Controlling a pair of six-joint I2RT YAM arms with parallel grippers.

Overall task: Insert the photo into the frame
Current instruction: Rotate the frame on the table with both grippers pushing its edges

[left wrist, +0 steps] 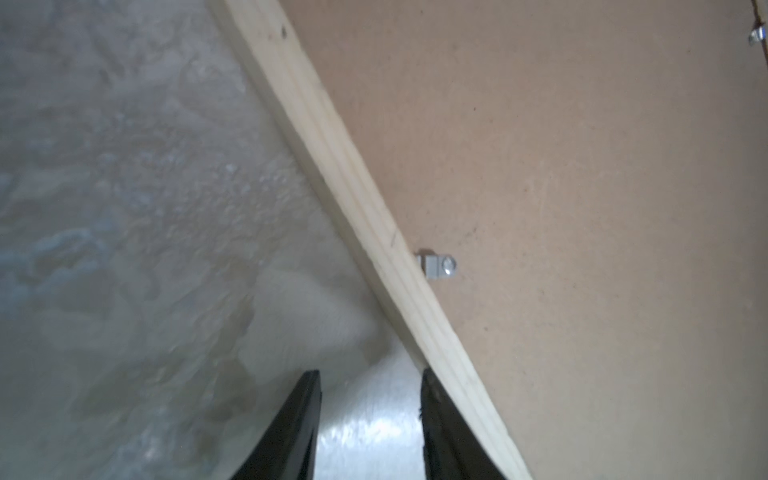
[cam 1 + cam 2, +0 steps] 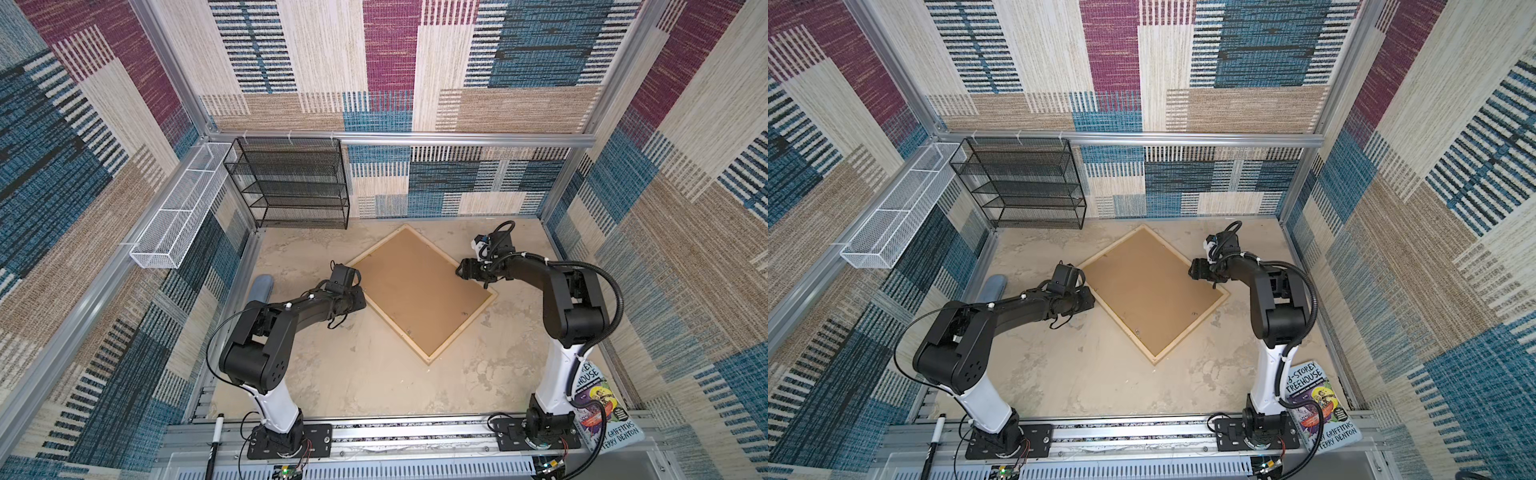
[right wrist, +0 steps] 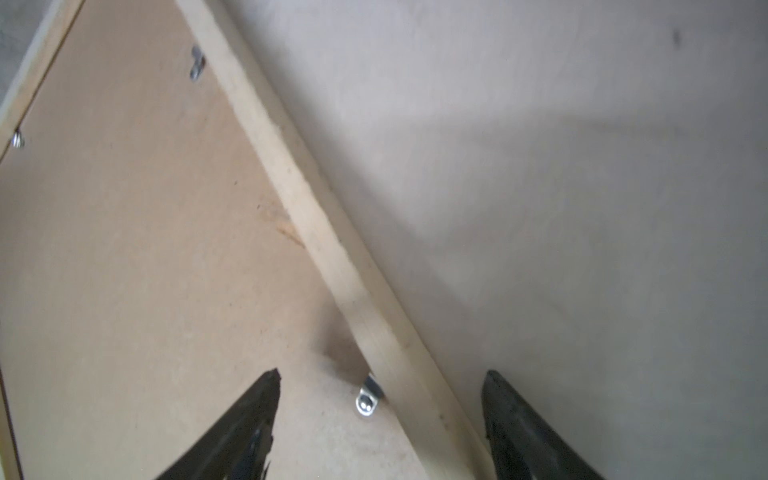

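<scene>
- The large rectangular frame of thin pale wood strips (image 2: 460, 326) lies flat on the beige mottled table (image 2: 374, 382), turned like a diamond. A plain brown backing board (image 2: 419, 286) fills it.
- No view shows the photo. I cannot tell whether it is under the board.
- The left gripper (image 1: 370, 376) is open, with only bare table between its jaws. One black finger (image 1: 436, 415) is right against the outer side of the wood strip.
- The right gripper (image 3: 382, 372) is wide open and holds nothing. Its jaws stand on both sides of the opposite strip, close to a small silver metal tab (image 3: 368, 399).
- Risk, in my judgement: if the right gripper closes here, it may catch the tab and bend it.
- A second risk: a push from the left finger may slide the whole frame over the smooth table.
- If one side is lifted alone, the board could shift or drop out, unless the tabs hold it.
- The far corner of the frame is near the back wall and the black wire mesh shelf (image 2: 291, 183), so there is little room there.
- Toward the front rail the table is open. A colourful paperback book (image 2: 602, 407) lies only at the right front corner.
</scene>
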